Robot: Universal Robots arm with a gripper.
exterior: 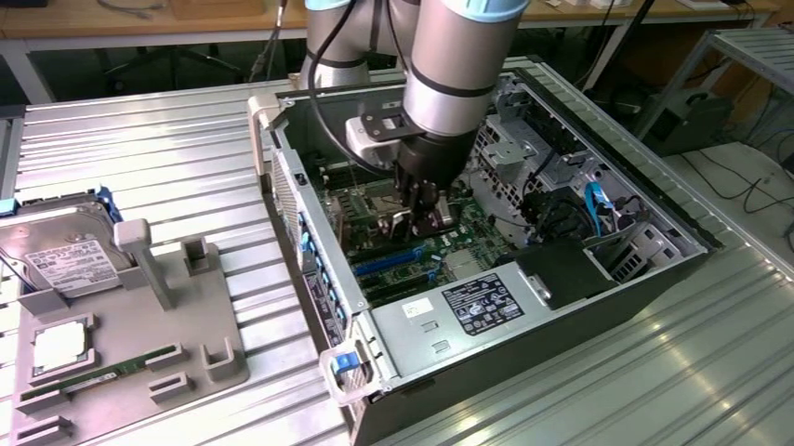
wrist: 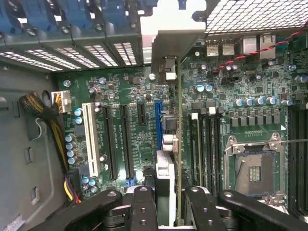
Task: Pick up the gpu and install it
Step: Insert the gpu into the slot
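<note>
Grips the gpu (wrist: 166, 173) in the hand (wrist: 172, 208), fingers (wrist: 144, 204) pressed on both faces; held on edge, deep inside the open case (exterior: 694, 218), just over the motherboard (wrist: 120, 86).

From the exterior view: hand low between the case walls, under the arm; well apart from the hand, off to the exterior view's left, a grey tray (exterior: 199, 344) on the ribbed surface (exterior: 162, 158), carrying a drive (exterior: 62, 260) and a green RAM stick (exterior: 106, 376); nearer the hand, inside the case, a power supply (exterior: 478, 307) with a black label.

From the wrist view instead: gpu seen edge-on, a thin line running away from the fingertips to its silver bracket (wrist: 175, 43) by the vented rear wall (wrist: 250, 14); blue slot (wrist: 158, 120) just beside that line, touching or not, hard to tell; black slots (wrist: 115, 139) and a white slot (wrist: 89, 139) farther off on that same side; RAM slots (wrist: 204, 144) and the bare CPU socket (wrist: 252, 173) on the other side.

Tight at the bracket end against the rear wall; open board to either side of the hand.

Thin and flat; silver parts on the face toward the blue slot.
</note>
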